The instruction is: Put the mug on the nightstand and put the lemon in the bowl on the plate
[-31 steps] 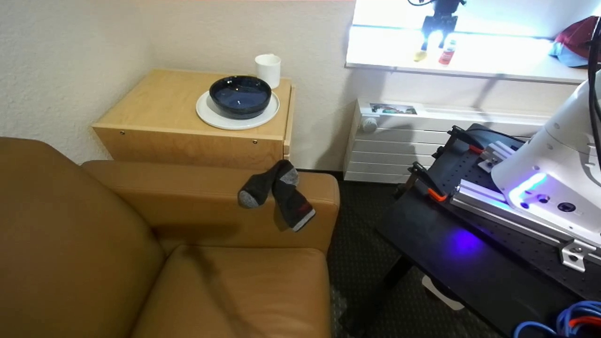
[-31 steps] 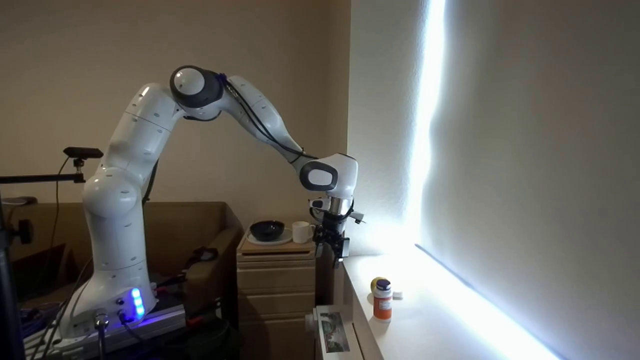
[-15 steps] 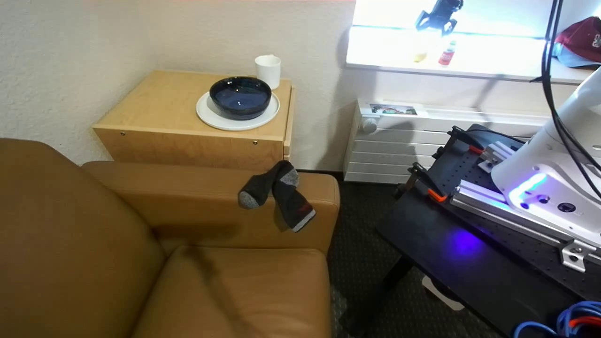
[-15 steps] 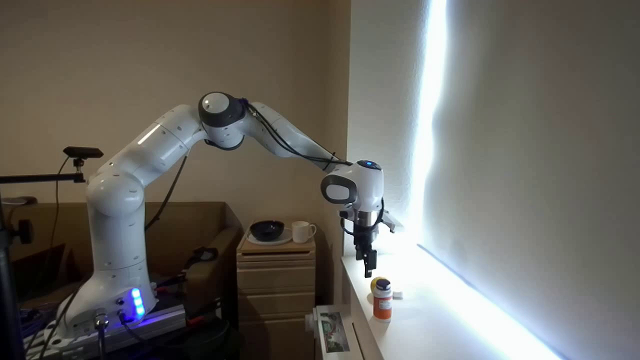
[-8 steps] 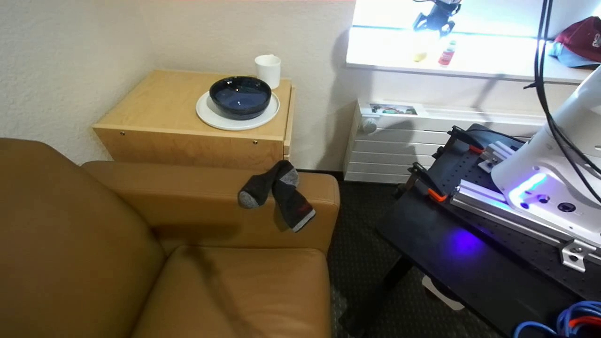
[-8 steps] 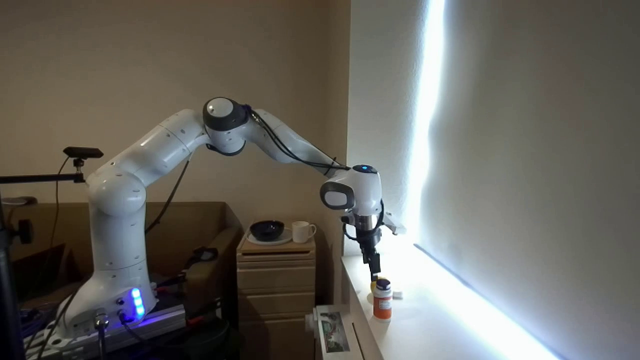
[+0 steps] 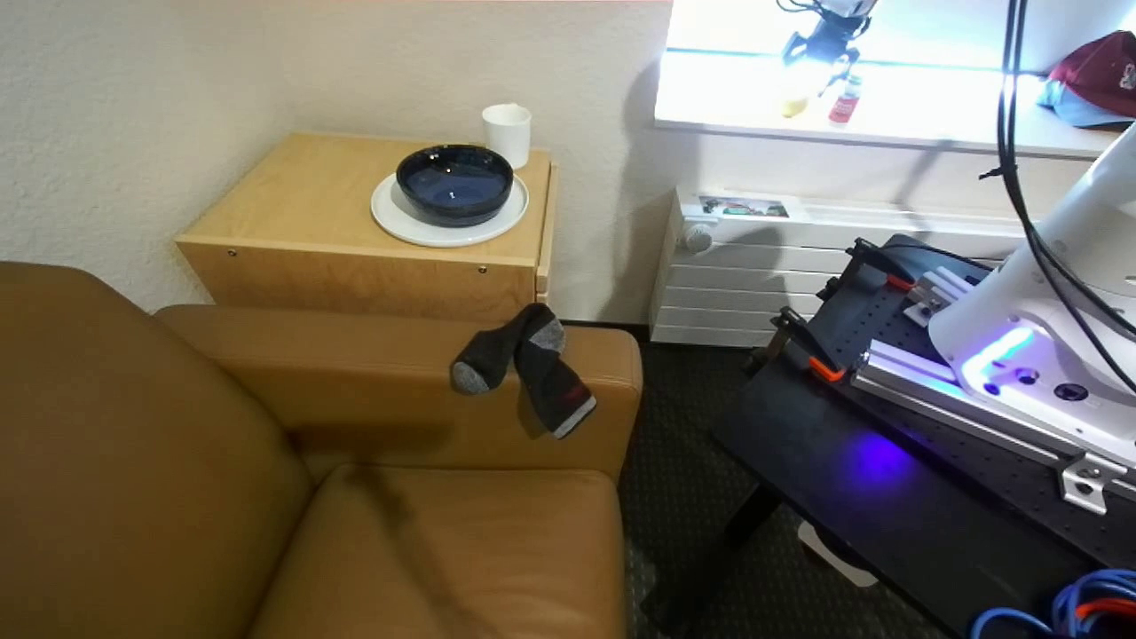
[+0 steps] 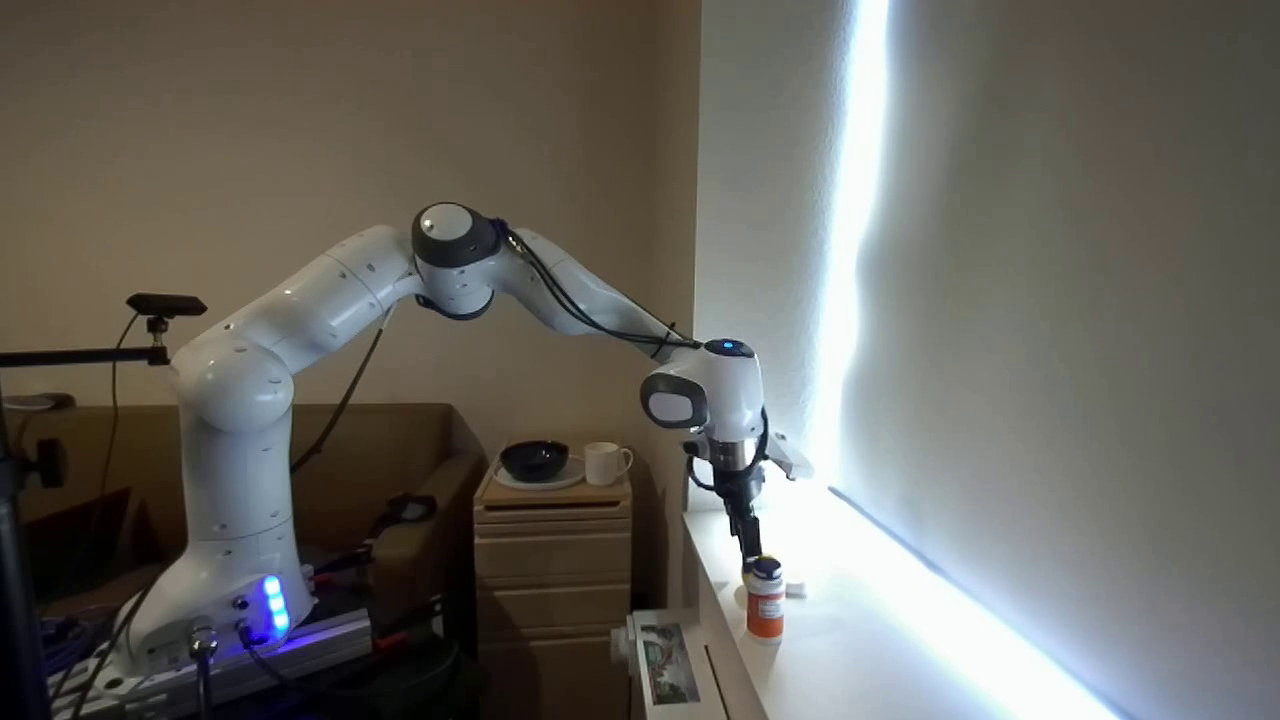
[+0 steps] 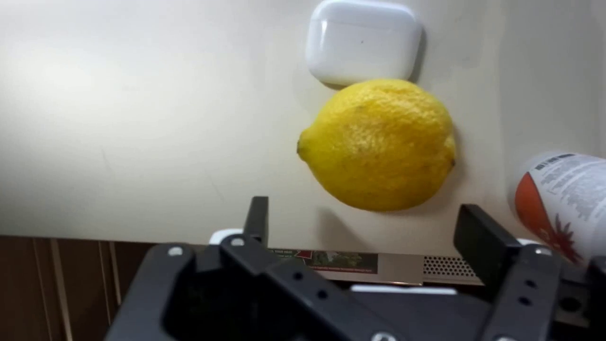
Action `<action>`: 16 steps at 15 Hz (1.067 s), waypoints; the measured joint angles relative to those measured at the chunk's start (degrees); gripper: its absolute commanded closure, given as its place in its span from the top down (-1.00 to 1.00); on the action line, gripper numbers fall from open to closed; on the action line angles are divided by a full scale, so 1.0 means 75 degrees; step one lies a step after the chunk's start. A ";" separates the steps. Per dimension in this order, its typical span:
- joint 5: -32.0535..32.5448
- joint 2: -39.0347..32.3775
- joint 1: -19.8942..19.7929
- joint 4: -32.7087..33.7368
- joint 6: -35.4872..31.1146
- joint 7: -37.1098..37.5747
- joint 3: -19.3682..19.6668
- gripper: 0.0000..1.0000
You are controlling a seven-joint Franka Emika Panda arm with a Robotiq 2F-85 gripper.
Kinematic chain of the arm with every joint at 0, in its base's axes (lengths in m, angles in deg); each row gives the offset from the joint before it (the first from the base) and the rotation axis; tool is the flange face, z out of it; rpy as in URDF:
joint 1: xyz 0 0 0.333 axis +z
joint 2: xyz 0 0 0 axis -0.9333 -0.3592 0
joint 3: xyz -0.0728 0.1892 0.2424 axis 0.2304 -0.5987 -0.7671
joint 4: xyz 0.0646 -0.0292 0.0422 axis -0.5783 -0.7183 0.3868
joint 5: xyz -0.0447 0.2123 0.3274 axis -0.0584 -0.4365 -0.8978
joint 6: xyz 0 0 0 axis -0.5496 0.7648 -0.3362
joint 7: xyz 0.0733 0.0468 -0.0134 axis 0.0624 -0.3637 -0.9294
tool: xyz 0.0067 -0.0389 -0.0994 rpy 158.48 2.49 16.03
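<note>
Two fingers (image 9: pixel 479 239) of the gripper (image 9: pixel 363 210) stand wide apart, holding nothing, over the white sill (image 9: pixel 142 156), where the lemon (image 9: pixel 378 147) lies just beyond their tips. A white case (image 9: pixel 362 45) lies by it, contact unclear, and an upright bottle (image 8: pixel 766 610) near one finger partly hides the lemon in an exterior view. Well apart, on the nightstand (image 7: pixel 293 195), the mug (image 7: pixel 508 138) stands beside the plate (image 7: pixel 444 237) bearing the bowl (image 7: pixel 454 191).
</note>
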 measured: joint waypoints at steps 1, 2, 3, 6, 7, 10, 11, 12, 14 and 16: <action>-0.0236 -0.0083 0.0043 0.0001 0.0095 -0.0003 0.0180 1.00; -0.0477 -0.0186 0.0088 0.0000 0.0213 -0.0006 0.0362 1.00; -0.0721 -0.0299 0.0146 0.0001 0.0311 -0.0007 0.0542 1.00; -0.0741 -0.0355 0.0165 0.0001 0.0323 -0.0015 0.0583 1.00; -0.0741 -0.0355 0.0173 0.0002 0.0323 -0.0014 0.0583 1.00; -0.0746 -0.0355 0.0196 0.0002 0.0378 -0.0013 0.0600 1.00; -0.0773 -0.0363 0.0259 0.0000 0.0546 -0.0011 0.0685 1.00; -0.0794 -0.0379 0.0367 -0.0001 0.0780 -0.0010 0.0844 1.00; -0.0925 -0.0476 0.0725 -0.0008 0.1240 -0.0010 0.1341 1.00; -0.1130 -0.0748 0.1214 -0.0025 0.1603 -0.0008 0.1993 1.00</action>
